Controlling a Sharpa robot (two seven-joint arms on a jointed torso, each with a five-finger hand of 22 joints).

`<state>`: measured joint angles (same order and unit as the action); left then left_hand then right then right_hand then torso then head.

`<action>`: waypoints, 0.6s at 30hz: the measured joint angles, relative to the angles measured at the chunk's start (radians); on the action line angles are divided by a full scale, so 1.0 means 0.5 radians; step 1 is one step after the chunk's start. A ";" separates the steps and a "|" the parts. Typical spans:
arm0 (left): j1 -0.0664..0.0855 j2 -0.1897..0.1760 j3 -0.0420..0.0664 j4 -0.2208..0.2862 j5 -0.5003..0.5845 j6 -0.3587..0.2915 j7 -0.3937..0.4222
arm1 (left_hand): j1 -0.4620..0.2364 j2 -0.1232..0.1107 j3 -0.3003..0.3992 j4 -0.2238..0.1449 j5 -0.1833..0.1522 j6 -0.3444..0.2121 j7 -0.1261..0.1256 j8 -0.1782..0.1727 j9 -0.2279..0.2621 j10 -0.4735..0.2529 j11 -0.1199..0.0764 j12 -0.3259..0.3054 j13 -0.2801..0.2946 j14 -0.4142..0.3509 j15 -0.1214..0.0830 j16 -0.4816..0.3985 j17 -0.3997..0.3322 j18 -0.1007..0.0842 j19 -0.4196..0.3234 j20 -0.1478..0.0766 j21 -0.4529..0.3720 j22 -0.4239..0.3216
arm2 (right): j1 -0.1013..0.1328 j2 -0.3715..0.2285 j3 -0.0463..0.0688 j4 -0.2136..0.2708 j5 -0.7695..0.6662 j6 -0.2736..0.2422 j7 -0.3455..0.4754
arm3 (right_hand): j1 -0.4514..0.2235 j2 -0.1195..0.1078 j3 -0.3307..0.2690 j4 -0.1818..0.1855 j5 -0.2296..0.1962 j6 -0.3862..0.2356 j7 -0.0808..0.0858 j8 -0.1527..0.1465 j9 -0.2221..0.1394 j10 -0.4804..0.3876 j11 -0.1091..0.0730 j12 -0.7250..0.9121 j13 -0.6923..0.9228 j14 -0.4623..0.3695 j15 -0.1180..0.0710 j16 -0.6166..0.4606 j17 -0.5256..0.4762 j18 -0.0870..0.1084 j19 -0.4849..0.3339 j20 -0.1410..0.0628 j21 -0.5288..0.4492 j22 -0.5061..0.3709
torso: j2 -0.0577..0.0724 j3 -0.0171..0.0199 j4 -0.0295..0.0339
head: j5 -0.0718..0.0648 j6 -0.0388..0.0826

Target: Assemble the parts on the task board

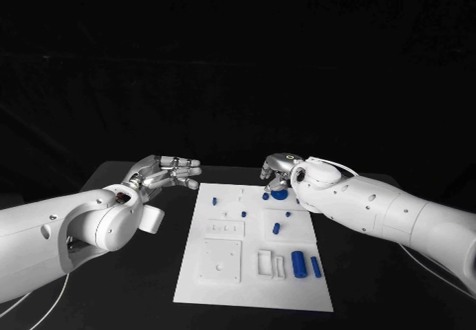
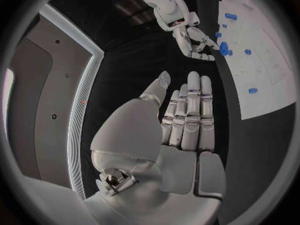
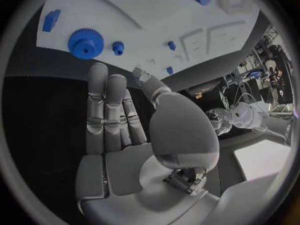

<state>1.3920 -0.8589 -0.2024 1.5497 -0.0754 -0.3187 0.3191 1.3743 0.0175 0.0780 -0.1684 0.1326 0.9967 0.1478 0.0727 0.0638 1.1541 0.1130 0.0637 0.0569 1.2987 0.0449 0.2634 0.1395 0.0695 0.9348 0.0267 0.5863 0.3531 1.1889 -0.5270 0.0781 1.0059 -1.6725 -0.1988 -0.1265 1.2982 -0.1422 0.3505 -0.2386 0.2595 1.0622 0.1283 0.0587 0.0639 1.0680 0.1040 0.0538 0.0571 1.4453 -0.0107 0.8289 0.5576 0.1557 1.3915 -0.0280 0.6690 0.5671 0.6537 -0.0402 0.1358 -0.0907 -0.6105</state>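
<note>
Head view gives me the task board (image 1: 223,292) mid-table, loose parts like the large gear (image 1: 278,195) apparently still unassembled by the empty, fingers-curled right hand (image 1: 278,172); my left hand (image 1: 168,173) hangs empty alongside.

black table (image 1: 119,275), dark backdrop, grey wall panel (image 2: 44,100)

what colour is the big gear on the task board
Blue; the big gear shows best in the right wrist view.
</note>
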 measured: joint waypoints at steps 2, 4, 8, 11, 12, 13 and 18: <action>0.006 -0.003 0.001 0.007 0.000 0.001 -0.002 | 0.000 0.000 0.000 0.000 0.000 0.000 0.000 0.000 0.000 0.000 0.000 0.000 0.000 0.000 0.000 0.000 0.000 0.000 0.000 0.000 0.000 0.000 | 0.000 0.008 0.000 -0.009 -0.023 0.009 -0.020 | 0.006 -0.006 0.011 0.011 0.000 0.000 0.000 0.000 0.000 0.000 0.000 0.000 0.000 0.000 0.000 0.016 -0.006 0.000 0.015 0.006 -0.022 0.024 | 0.008 -0.0008 0.005 | -0.009 0.001; 0.009 -0.005 0.001 0.011 -0.001 0.003 -0.004 | 0.000 0.000 -0.005 0.005 0.000 0.000 0.000 0.000 0.000 -0.006 -0.006 0.000 0.000 -0.005 0.005 0.000 0.000 0.000 0.000 0.000 0.000 0.000 | 0.000 0.011 0.000 -0.014 -0.040 0.019 -0.036 | 0.008 -0.008 0.011 0.011 0.000 0.000 0.000 0.000 0.000 0.000 0.000 0.000 0.000 0.000 0.000 0.017 -0.007 0.000 0.018 0.003 -0.025 0.031 | 0.017 -0.0013 0.009 | -0.018 0.002; 0.015 -0.006 0.001 0.014 -0.001 0.007 -0.007 | 0.000 0.000 -0.005 0.005 0.000 0.000 0.000 0.000 0.000 -0.007 -0.007 0.000 0.000 -0.011 0.002 0.000 0.000 0.000 0.000 0.000 0.000 -0.002 | -0.001 0.012 -0.001 -0.022 -0.068 0.046 -0.062 | 0.008 -0.008 0.017 0.017 0.000 0.000 0.000 0.000 0.000 0.000 0.000 0.000 0.000 0.000 0.000 0.030 -0.020 0.000 0.040 0.002 -0.089 0.124 | 0.031 -0.0025 0.015 | -0.031 -0.004; 0.018 -0.007 0.001 0.016 -0.002 0.010 -0.009 | 0.000 0.000 -0.005 0.005 0.000 0.000 0.000 0.000 0.000 -0.014 0.000 0.000 0.000 -0.014 0.000 0.000 0.000 0.000 0.000 0.000 0.000 -0.003 | -0.002 0.014 -0.001 -0.023 -0.082 0.070 -0.076 | 0.008 -0.008 0.017 0.017 0.000 0.000 0.000 0.000 0.000 0.000 0.000 0.000 0.000 0.000 0.000 0.040 -0.027 0.000 0.055 0.002 -0.168 0.231 | 0.039 -0.0027 0.018 | -0.035 -0.007; 0.019 -0.007 0.001 0.016 -0.002 0.011 -0.010 | 0.000 0.000 -0.005 0.005 0.000 0.000 0.000 0.000 0.000 -0.014 0.000 0.000 0.000 -0.014 0.000 0.000 0.000 0.000 0.000 0.000 0.000 -0.003 | -0.002 0.014 -0.002 -0.024 -0.087 0.081 -0.081 | 0.008 -0.008 0.017 0.017 0.000 0.000 0.000 0.000 0.000 0.001 0.000 0.000 0.000 0.000 0.000 0.040 -0.027 0.000 0.055 0.002 -0.173 0.239 | 0.041 -0.0025 0.019 | -0.035 -0.009; 0.019 -0.007 0.001 0.017 -0.002 0.012 -0.010 | 0.000 0.000 -0.005 0.005 0.000 0.000 0.000 0.000 0.000 -0.014 0.000 0.000 0.000 -0.014 0.000 0.000 0.000 0.000 0.000 0.000 0.000 -0.003 | -0.002 0.015 -0.002 -0.025 -0.090 0.088 -0.083 | 0.008 -0.008 0.020 0.018 0.000 0.000 0.000 0.000 0.000 0.001 0.000 0.000 0.000 0.000 0.000 0.040 -0.027 0.000 0.055 0.002 -0.176 0.248 | 0.044 -0.0025 0.020 | -0.036 -0.009; 0.021 -0.008 0.001 0.017 -0.002 0.016 -0.013 | 0.000 0.000 -0.012 0.012 0.000 0.000 0.000 0.000 0.000 -0.014 0.000 0.000 0.000 -0.014 0.000 0.007 0.000 0.000 0.000 0.000 0.000 -0.007 | -0.007 0.020 -0.002 -0.030 -0.102 0.126 -0.093 | 0.008 -0.008 0.038 0.008 0.000 0.000 0.000 0.000 0.000 0.001 0.000 0.000 0.000 0.000 0.000 0.040 -0.027 -0.001 0.069 0.002 -0.211 0.294 | 0.053 -0.0027 0.026 | -0.039 -0.012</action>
<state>1.4025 -0.8627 -0.2018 1.5583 -0.0765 -0.3108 0.3124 1.3744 0.0175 0.0718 -0.1622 0.1325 0.9967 0.1479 0.0727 0.0637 1.1471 0.1130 0.0637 0.0568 1.2915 0.0448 0.2671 0.1393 0.0696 0.9347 0.0267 0.5863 0.3496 1.1854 -0.5171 0.0770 0.9908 -1.7235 -0.1359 -0.1731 1.3021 -0.1462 0.3696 -0.2347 0.2595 1.0622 0.1284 0.0587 0.0638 1.0683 0.1038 0.0538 0.0570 1.4451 -0.0109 0.8491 0.5443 0.1553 1.4260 -0.0269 0.5633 0.7140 0.6802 -0.0415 0.1489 -0.1100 -0.6168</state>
